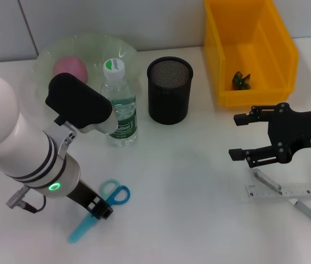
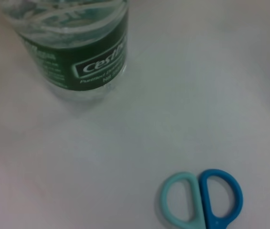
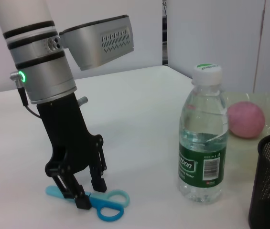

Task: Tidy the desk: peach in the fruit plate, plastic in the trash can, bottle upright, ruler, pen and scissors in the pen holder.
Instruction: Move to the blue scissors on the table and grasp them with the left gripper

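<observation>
Scissors (image 1: pixel 101 206) sit at the lower left of the head frame, and we have our left gripper (image 1: pixel 97 210) right down on them, fingers straddling the shanks just behind the loops. From the right wrist view the fingers look set close on either side of the scissors, but we cannot tell whether they are actually pinching yet.

Judging the feel: light, stiff, lying flat on the table (image 1: pixel 188 181), smooth plastic loops that may slip. The narrow neck where loops meet blades looks like the best hold, so they hang blade-down for the pen holder (image 1: pixel 169 91) at upper centre.

Moving outward, the bottle (image 1: pixel 119 104) stands upright just above our left arm, and behind it the peach (image 1: pixel 70 69) already rests in the fruit plate (image 1: pixel 122 52) at upper left.

Over at the right, our right gripper (image 1: pixel 242 137) hovers with fingers spread wide, holding nothing, just above the ruler (image 1: pixel 290 191) and the pen (image 1: pixel 290 196) crossed beneath it at lower right. The yellow bin (image 1: pixel 282 49) at upper right holds a small green scrap (image 1: pixel 241 80).
</observation>
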You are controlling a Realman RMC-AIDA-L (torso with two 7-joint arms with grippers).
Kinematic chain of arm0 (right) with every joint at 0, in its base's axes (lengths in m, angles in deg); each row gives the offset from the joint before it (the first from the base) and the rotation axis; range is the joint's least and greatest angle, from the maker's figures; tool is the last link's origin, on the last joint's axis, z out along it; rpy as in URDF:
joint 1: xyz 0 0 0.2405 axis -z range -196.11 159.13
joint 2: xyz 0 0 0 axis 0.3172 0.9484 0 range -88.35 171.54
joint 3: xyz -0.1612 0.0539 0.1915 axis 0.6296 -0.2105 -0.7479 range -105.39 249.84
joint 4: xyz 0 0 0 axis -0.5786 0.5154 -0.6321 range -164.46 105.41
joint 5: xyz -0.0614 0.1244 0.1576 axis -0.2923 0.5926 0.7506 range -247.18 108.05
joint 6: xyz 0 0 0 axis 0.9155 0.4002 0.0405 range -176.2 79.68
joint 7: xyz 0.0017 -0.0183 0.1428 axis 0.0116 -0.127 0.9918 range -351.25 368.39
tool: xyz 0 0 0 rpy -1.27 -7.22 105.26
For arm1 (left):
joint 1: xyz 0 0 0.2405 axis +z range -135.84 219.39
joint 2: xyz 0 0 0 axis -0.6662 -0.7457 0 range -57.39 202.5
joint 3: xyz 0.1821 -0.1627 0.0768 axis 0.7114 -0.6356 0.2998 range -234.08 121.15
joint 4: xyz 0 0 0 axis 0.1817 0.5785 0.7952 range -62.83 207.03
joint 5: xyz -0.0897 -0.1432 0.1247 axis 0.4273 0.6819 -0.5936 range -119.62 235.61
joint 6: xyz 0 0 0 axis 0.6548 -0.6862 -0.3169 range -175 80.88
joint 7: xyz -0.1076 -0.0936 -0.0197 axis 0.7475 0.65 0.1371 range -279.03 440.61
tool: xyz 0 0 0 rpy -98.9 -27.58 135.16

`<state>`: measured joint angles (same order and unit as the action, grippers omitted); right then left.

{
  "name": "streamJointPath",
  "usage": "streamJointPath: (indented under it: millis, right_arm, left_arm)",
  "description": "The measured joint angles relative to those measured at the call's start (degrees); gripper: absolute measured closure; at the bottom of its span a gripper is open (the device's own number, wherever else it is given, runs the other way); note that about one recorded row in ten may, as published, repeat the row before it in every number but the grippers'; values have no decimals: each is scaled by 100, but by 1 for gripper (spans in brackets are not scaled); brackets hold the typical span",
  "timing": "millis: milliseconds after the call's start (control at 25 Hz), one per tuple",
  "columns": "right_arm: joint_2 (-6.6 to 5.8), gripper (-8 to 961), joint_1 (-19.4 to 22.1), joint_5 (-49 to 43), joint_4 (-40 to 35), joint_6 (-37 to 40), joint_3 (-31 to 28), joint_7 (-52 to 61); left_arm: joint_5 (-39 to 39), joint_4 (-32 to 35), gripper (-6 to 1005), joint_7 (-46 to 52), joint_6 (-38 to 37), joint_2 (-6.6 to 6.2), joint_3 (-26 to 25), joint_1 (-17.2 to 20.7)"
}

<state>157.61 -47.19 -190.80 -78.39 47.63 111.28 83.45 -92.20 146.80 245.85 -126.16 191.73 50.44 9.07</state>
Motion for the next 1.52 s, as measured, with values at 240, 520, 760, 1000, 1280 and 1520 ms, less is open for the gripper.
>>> streamJointPath:
  millis: [240, 520, 760, 1000, 1280, 1520]
  right_arm:
    - [0, 143, -3, 19, 0, 0, -3, 2]
    - [0, 143, -15, 34, 1, -4, -19, 60]
    - [5, 144, -14, 39, 9, -52, -22, 72]
    - [8, 144, -13, 40, 10, -70, -21, 75]
    - [5, 144, 0, 49, 52, -164, -47, 74]
    - [-23, 144, 11, 49, 79, -228, -47, 59]
  left_arm:
    - [33, 14, 570, 2, -56, 0, -129, -8]
    - [27, 258, 632, 14, -291, 10, -182, 12]
    - [-127, 643, 796, 18, -502, 6, -290, 87]
    - [-215, 780, 837, 15, -592, 3, -207, 103]
    - [-402, 1332, 868, -2, -655, -9, 75, 198]
    - [-419, 1346, 895, -7, -656, -14, 66, 190]
